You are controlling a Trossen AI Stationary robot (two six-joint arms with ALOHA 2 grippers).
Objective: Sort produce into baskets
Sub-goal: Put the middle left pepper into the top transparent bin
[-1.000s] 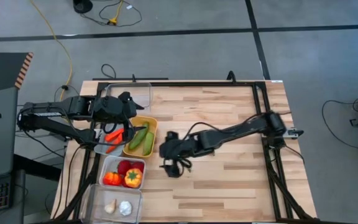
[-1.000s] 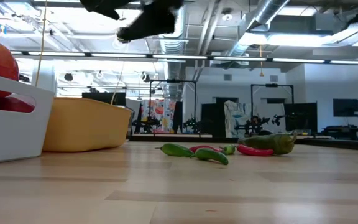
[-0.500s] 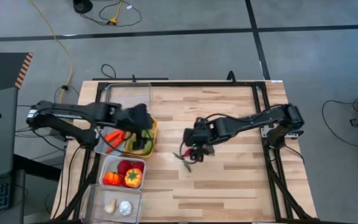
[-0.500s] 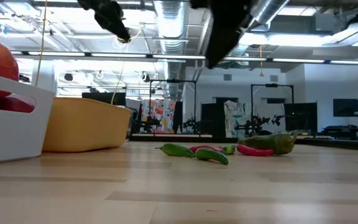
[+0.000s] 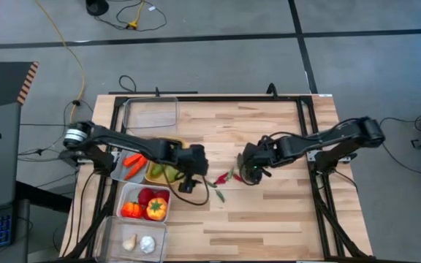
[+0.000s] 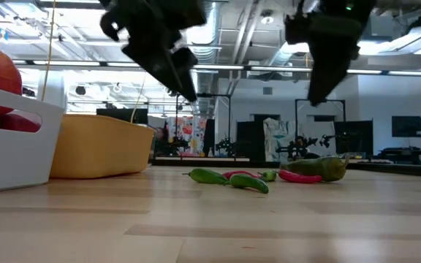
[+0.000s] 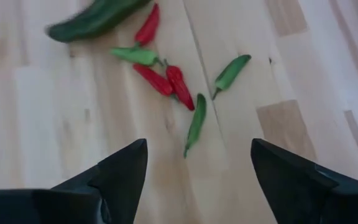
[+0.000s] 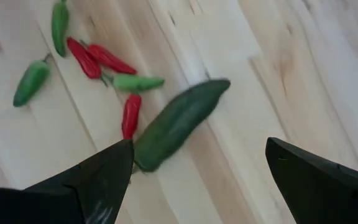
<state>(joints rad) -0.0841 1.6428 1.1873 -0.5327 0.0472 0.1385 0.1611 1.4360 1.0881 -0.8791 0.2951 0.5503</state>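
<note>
Left gripper (image 5: 186, 186) hangs above the table (image 5: 269, 212) with its fingers spread and nothing between them, just past the yellow basket (image 5: 154, 172). The little pile of red and green chillies (image 7: 169, 81) lies just ahead of its fingertips. Right gripper (image 5: 252, 174) is on the other side of that pile, fingers also spread and empty, with the large dark green pepper lying right in front of it, touching a red chilli (image 8: 130, 115).
</note>
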